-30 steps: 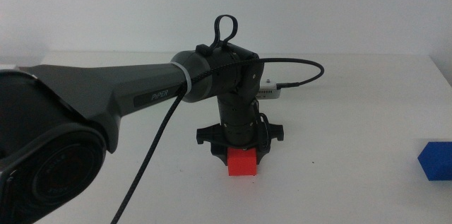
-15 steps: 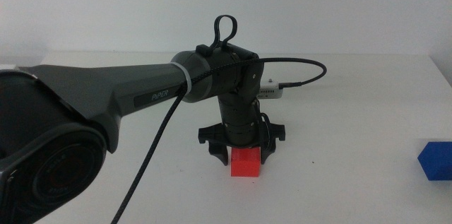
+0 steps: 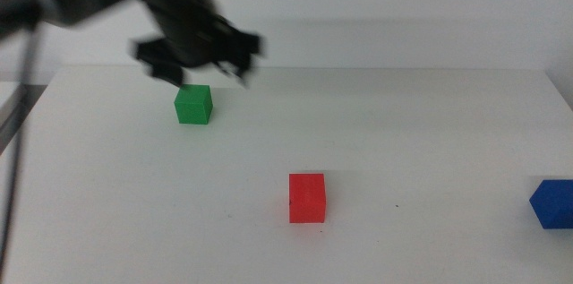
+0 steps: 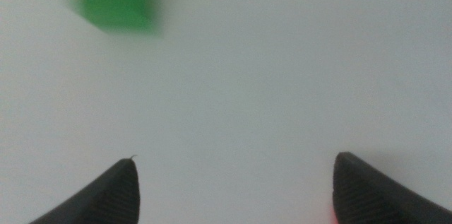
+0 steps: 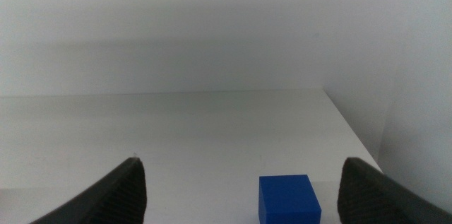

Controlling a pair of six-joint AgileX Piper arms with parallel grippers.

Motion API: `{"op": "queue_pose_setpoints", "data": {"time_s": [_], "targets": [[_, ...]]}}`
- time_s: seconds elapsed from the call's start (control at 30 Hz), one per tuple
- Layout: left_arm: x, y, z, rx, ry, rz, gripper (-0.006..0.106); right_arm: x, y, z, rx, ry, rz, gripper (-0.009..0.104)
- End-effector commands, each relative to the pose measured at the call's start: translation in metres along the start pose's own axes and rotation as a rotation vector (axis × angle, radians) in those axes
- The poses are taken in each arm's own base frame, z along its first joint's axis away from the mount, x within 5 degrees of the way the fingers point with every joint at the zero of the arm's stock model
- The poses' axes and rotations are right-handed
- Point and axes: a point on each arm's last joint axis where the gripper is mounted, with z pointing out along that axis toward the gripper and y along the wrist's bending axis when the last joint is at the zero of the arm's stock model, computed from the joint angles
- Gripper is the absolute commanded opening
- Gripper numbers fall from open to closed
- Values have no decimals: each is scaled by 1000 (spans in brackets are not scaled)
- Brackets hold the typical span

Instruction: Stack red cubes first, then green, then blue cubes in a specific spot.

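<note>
The red cube (image 3: 307,198) sits alone on the white tabletop near the middle front. The green cube (image 3: 193,105) sits at the back left; it also shows blurred in the left wrist view (image 4: 116,0). My left gripper (image 3: 199,67) hangs open and empty high up and short of the green cube, blurred by motion; its jaws stand wide apart in the left wrist view (image 4: 233,181). The blue cube (image 3: 553,203) sits at the right edge and also shows in the right wrist view (image 5: 288,197). My right gripper (image 5: 240,189) is open and empty, high up and well back from the blue cube, out of the middle view.
The white table (image 3: 403,132) ends at a far edge against a pale wall and at a right edge just past the blue cube. A few faint specks lie on the surface near the red cube.
My left gripper has let go of the red cube, risen and swung to the back left toward the green cube. The red cube stays where it was set.
</note>
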Motion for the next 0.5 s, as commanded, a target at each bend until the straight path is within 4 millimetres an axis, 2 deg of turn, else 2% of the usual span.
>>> {"op": "queue_pose_setpoints", "data": {"time_s": [0.0,0.1,0.2,0.47], "targets": [[-16,33,-4,-25,-55,-6,94,0,0,0,-3,-11,-18,93],[-34,64,12,-2,-108,3,94,0,0,0,-3,-11,-18,93],[-48,79,38,14,-128,-13,94,0,0,0,-3,-11,-18,93],[-68,78,113,0,-56,50,94,0,0,0,-3,-11,-18,93]]}}
